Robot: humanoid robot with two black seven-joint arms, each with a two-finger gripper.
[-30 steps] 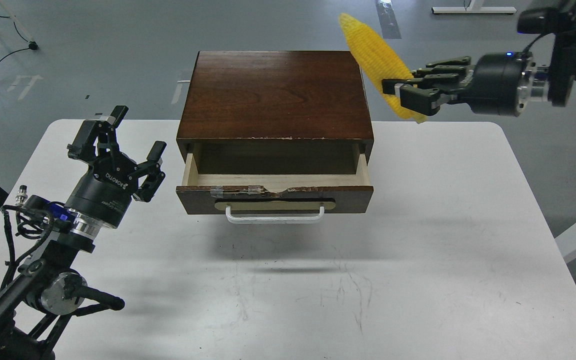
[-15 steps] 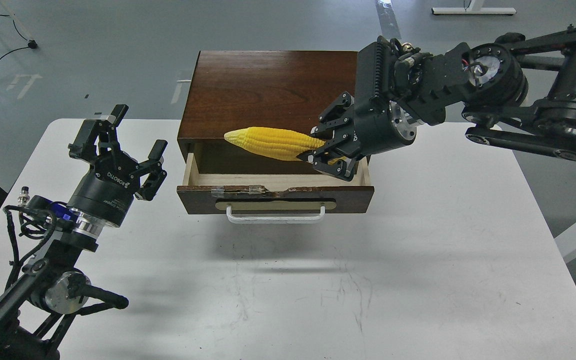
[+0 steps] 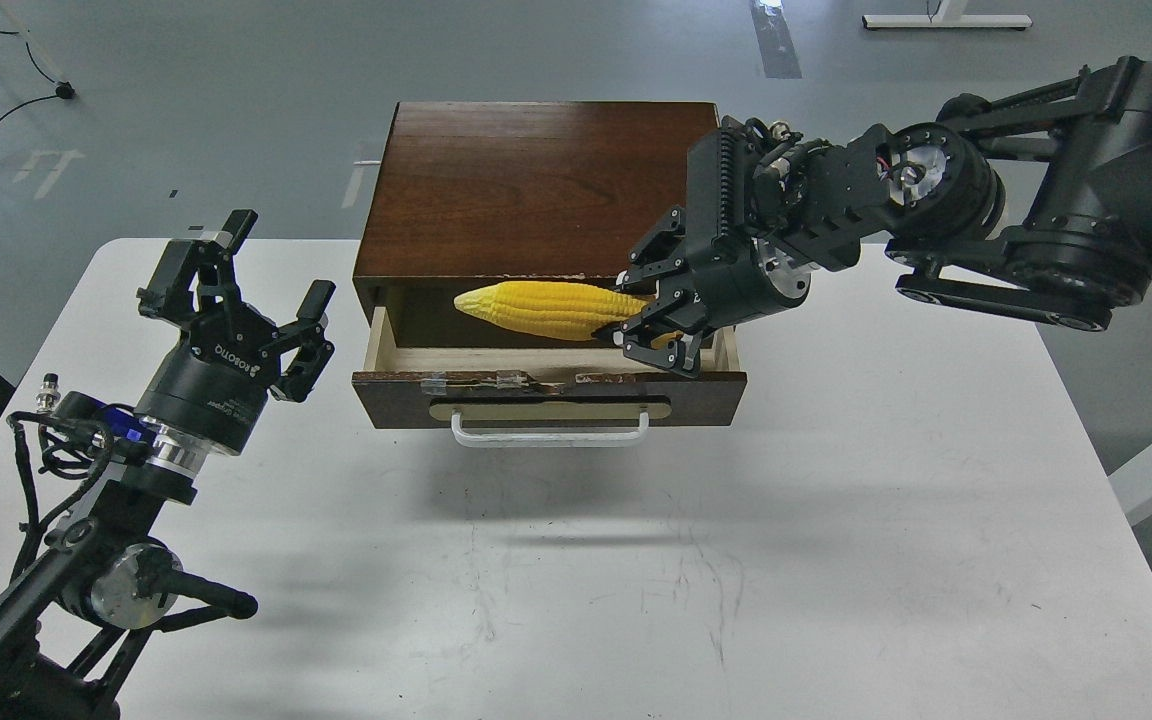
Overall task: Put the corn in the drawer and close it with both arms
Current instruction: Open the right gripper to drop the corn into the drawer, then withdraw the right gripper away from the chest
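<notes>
Corn [image 3: 548,309] is gripped at its butt by the right end effector [image 3: 648,330], held level over the open drawer [image 3: 548,385] near the counter's [image 3: 836,560] far edge — not yet released. Left end effector [image 3: 241,290] is spread, empty, by the left edge. Drop and closing remain.

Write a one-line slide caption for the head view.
Right hand holds corn over open drawer; left hand waits open.
</notes>
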